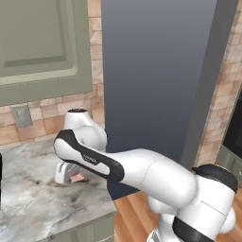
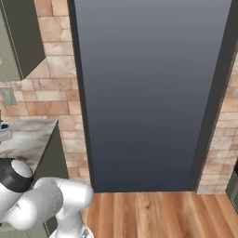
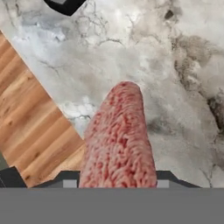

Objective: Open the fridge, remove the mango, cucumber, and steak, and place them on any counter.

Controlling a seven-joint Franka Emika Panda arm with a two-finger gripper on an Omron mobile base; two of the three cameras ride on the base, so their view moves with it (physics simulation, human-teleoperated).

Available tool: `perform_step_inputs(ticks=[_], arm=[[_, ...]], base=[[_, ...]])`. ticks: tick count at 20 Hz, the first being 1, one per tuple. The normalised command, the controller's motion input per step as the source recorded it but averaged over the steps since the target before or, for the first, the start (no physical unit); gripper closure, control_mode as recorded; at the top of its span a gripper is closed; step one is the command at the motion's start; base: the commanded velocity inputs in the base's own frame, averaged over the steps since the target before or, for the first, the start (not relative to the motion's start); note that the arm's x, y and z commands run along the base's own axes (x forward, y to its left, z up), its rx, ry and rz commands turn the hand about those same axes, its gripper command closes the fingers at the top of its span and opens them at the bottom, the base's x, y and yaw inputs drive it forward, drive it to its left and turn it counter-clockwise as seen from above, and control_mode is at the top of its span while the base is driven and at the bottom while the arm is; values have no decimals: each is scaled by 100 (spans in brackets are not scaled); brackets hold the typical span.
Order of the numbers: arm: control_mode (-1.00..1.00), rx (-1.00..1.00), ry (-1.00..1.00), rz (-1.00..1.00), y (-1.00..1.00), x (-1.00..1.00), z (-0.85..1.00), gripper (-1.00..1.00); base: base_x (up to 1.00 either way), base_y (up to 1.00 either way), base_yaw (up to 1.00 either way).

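Gripper fingers clamping the steak, hovering it over the counter at lower-left; release pending, mango and cucumber unaccounted for.

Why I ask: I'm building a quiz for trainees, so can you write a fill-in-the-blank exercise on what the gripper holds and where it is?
1. The gripper holds the ____.
2. The steak hangs over the marbled ____.
3. Beside the counter, the floor is made of ____.
4. The wall behind the counter is covered in ____.

Missing words: steak; counter; wood; tiles
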Motion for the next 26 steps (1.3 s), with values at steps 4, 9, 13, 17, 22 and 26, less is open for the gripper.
perform_step_inputs(ticks=[4, 9, 13, 17, 22, 26], arm=[[-100, 0, 27, 14, 10, 41, -45, 100], [-100, -8, 7, 13, 30, 22, -67, 100], [-100, -16, -4, 12, 37, 1, -64, 100], [-100, -5, -3, 8, 17, 4, -40, 100], [-100, 0, 0, 5, 3, 3, -30, 100], [-100, 0, -2, 4, 10, 0, -37, -100]], base=[[0, 0, 0], [0, 0, 0], [0, 0, 0], [0, 0, 0], [0, 0, 0], [0, 0, 0]])
